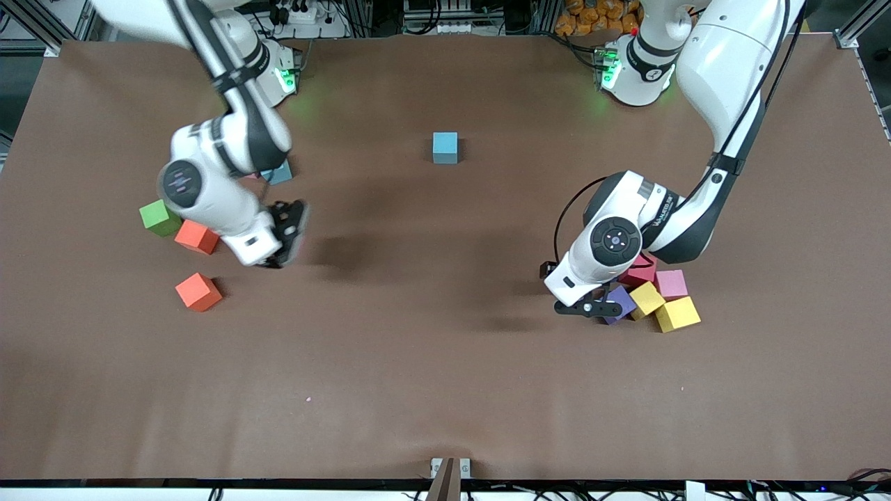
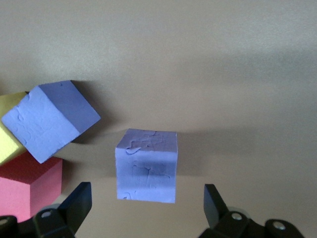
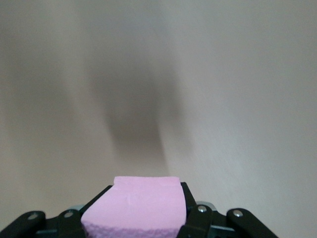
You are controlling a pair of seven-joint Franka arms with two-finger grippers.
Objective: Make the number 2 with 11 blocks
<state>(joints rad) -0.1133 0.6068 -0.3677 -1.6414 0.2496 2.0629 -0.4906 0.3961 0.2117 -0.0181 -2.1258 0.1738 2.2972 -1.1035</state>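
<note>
**One Block Laid, Two More Being Fetched**

Nearest the camera, a purple block (image 2: 146, 165) is framed between the spread fingers of the left end effector (image 1: 590, 307), untouched, beside a pile (image 1: 661, 296) kept as stock. A pink block (image 3: 134, 206) is clamped in the right end effector (image 1: 284, 235), aloft over the bench (image 1: 445, 390). Farthest, a lone blue block (image 1: 445, 147) is judged to start the 2.

The left gripper (image 2: 147, 201) hangs well above the bench, wrist bent downward, fingers spread wide. The right gripper (image 3: 143, 218) is raised, arm reaching across, fingers clamped on a pink block (image 3: 136, 206).
</note>
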